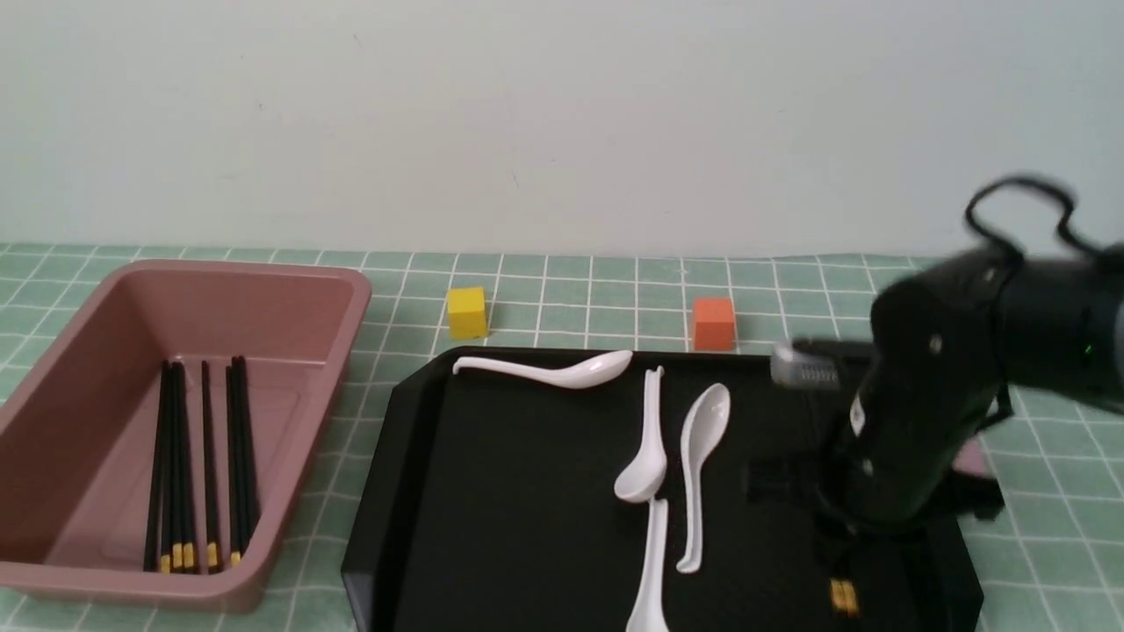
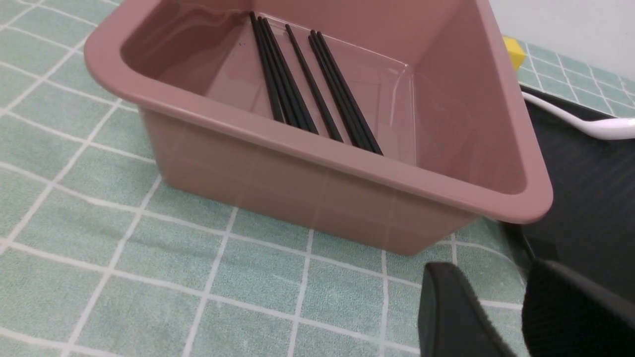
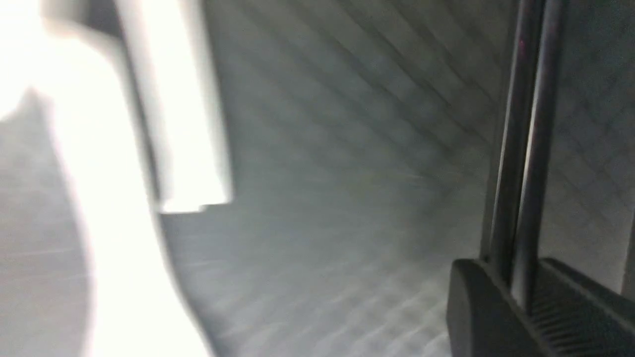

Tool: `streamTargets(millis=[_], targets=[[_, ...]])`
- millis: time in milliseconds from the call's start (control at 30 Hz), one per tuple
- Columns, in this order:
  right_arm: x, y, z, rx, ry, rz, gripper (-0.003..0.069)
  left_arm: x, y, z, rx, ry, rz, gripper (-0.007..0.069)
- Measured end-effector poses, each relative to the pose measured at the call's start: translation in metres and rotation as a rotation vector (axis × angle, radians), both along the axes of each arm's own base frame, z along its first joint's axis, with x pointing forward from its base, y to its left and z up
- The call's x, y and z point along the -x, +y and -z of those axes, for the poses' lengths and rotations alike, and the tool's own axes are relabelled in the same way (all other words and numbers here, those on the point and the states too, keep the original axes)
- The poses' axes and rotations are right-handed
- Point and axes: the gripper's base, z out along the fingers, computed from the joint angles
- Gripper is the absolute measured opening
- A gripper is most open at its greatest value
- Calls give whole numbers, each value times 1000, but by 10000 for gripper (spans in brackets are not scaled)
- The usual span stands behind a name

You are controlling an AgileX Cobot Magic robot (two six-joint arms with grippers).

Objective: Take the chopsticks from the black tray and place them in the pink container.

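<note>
Nearest to the camera lies the black tray (image 1: 492, 527), and on its near right part two short yellow bands mark the end of a pair of chopsticks (image 1: 843, 597). Their black length runs under the right arm (image 1: 913, 421), which hangs low over the tray's right side and hides its own gripper in the front view. In the right wrist view (rather blurred) the right gripper (image 3: 516, 270) stands narrow: the two sticks pass side by side between the fingers (image 3: 476, 307), each pad against a stick, so the pair is gripped; whether it rests on the tray floor I cannot tell. Four white spoons (image 1: 702, 474) lie on the middle of the tray, apart from these fingers. Left of the tray, just beside it, stands the pink container (image 1: 263, 307) with several other chopsticks (image 1: 206, 456) flat on its bottom. The left gripper (image 2: 491, 270) hangs low outside the container's corner nearest the tray, fingers a little apart, nothing between them. Behind the tray sit a yellow cube (image 1: 466, 312) and an orange cube (image 1: 713, 323) on the green checked cloth (image 1: 562, 290).
</note>
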Motion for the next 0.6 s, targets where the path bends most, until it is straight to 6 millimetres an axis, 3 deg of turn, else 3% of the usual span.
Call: streamTargets(millis=[100, 200, 300, 333, 433, 500, 533, 600], targets=[[-10, 28, -48, -135, -122, -55, 135, 0, 0, 0, 0, 0, 0, 239], [-15, 55, -75, -239, -228, -111, 135, 0, 0, 0, 0, 0, 0, 239], [-20, 100, -103, -399, -368, -187, 135, 0, 0, 0, 0, 0, 0, 239], [-21, 103, -103, -407, -381, -195, 135, 0, 0, 0, 0, 0, 0, 239], [-25, 161, -110, -555, -492, -288, 135, 0, 0, 0, 0, 0, 0, 239], [-26, 190, -105, -616, -539, -322, 135, 0, 0, 0, 0, 0, 0, 239], [-25, 194, -106, -625, -547, -331, 135, 0, 0, 0, 0, 0, 0, 239], [-26, 229, -87, -667, -600, -373, 135, 0, 0, 0, 0, 0, 0, 239]])
